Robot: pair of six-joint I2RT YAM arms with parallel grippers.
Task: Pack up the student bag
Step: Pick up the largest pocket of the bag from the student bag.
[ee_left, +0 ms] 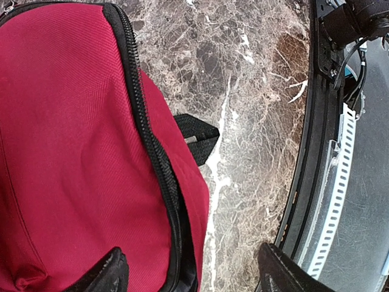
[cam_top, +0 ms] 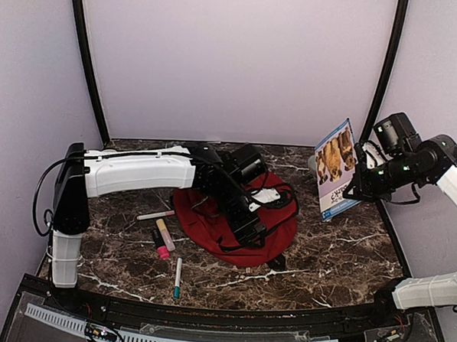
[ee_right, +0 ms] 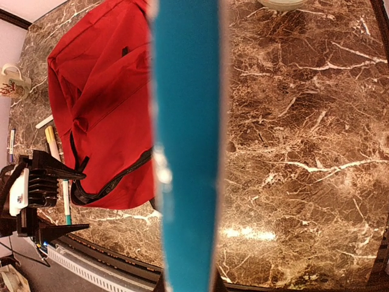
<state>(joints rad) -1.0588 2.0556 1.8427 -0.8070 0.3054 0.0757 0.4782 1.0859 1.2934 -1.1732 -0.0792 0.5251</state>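
Closest to me on the brown marble table (cam_top: 339, 253) lies a slim white pen with a green tip (cam_top: 177, 279), pointing roughly toward the near edge. Just beyond it to the left sit a pale stick with a yellow cap and a black marker with a pink cap (cam_top: 162, 240). All lie apart from the bag.

The large red soft fabric backpack (cam_top: 199, 215) lies flat in the middle of the table, its black zipper track (ee_left: 149, 140) curving along the side nearest me. A short black strap end (ee_left: 197, 137) pokes out from under it onto the marble.

My left gripper (ee_left: 193, 274) hangs over the backpack's near edge with its jaws spread wide and nothing between them. One finger (ee_left: 109, 271) sits above the red fabric and the other above bare marble (I cannot tell from the wrist view whether the first one touches the cloth).

Farther back on the right, my right gripper (cam_top: 355, 189) is clamped on a thin blue-covered book (cam_top: 334, 169). The book stands upright, well clear of the backpack, its photo cover facing the arms. In the right wrist view its blue edge runs straight up from between the fingers.
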